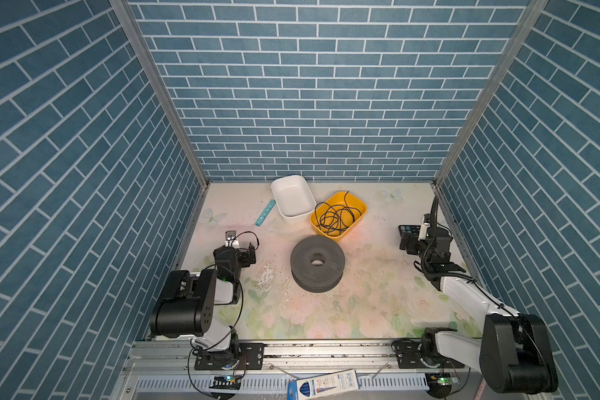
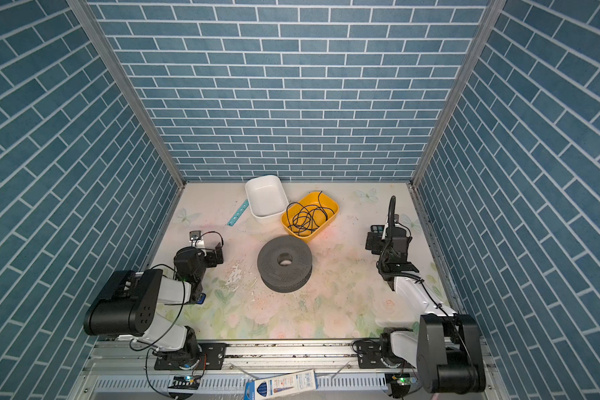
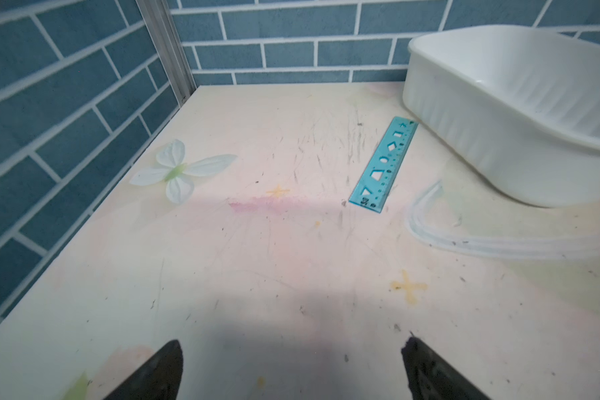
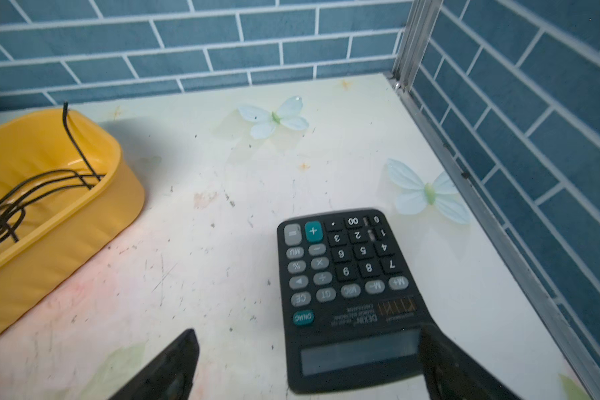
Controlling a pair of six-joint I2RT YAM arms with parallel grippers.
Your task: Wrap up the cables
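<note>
The cables lie in the yellow bin. A dark grey perforated spool point(image 1: 317, 263) point(image 2: 284, 265) lies flat mid-table. My left gripper point(image 1: 237, 248) point(image 3: 291, 346) hovers at the left side, open, with only bare tabletop between its fingertips. My right gripper point(image 1: 413, 240) point(image 4: 305, 346) is at the right side, open, low over a black calculator point(image 4: 347, 277) point(image 1: 407, 229) that lies flat on the table. One fingertip overlaps the display corner of the calculator; the other stands well clear of it.
A yellow bin point(image 1: 361, 207) point(image 4: 66, 235) behind the spool holds a tangle of thin black wire point(image 1: 336, 218) point(image 4: 0, 214). A white bin point(image 1: 291, 197) point(image 3: 499, 138) stands to its left, with a teal ruler point(image 1: 264, 213) point(image 3: 381, 166) beside it. Walls enclose three sides.
</note>
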